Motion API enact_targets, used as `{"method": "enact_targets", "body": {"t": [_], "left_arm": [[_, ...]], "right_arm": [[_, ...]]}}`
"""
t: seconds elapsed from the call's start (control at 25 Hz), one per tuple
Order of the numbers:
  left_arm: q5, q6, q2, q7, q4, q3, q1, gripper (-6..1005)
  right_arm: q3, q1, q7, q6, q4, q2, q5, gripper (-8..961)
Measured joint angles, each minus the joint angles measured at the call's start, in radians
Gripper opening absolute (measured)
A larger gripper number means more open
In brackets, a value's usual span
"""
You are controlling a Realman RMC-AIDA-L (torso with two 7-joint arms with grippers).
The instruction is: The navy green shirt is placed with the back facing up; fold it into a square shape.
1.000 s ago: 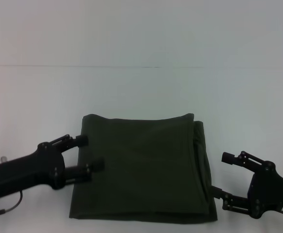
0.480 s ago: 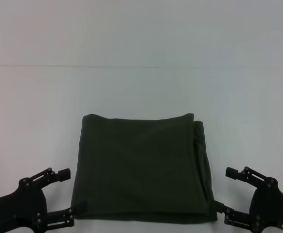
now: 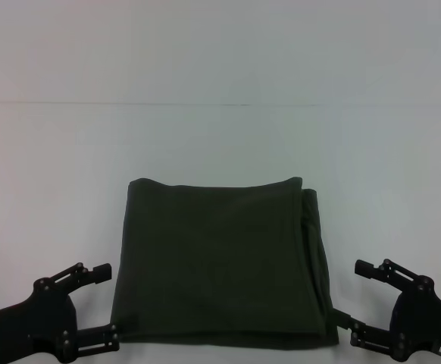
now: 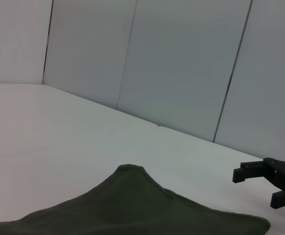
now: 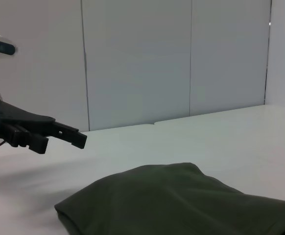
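Two spread-fingered, empty grippers in head view: left gripper (image 3: 107, 307) and right gripper (image 3: 353, 302) flanking navy green shirt (image 3: 220, 262), folded square on table (image 3: 220, 144). Left wrist: shirt corner, right gripper beyond. Right wrist: shirt, left gripper beyond.

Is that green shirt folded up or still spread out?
Folded: the navy green shirt lies as a squarish block, no sleeves showing, layered edges along its right side.

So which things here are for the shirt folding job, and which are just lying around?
For the job:
navy green shirt, folded into a square
left gripper, open beside it
right gripper, open beside it

Just there:
white table; nothing else lies about
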Motion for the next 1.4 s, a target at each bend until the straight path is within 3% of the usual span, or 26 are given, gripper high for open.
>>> {"method": "enact_targets", "body": {"t": [1.4], "left_arm": [[0.0,0.009,0.0,0.001,-0.002,0.002,0.0,935]], "right_arm": [[-0.002,0.0,0.004,-0.016,0.0,-0.002,0.0,879]]}}
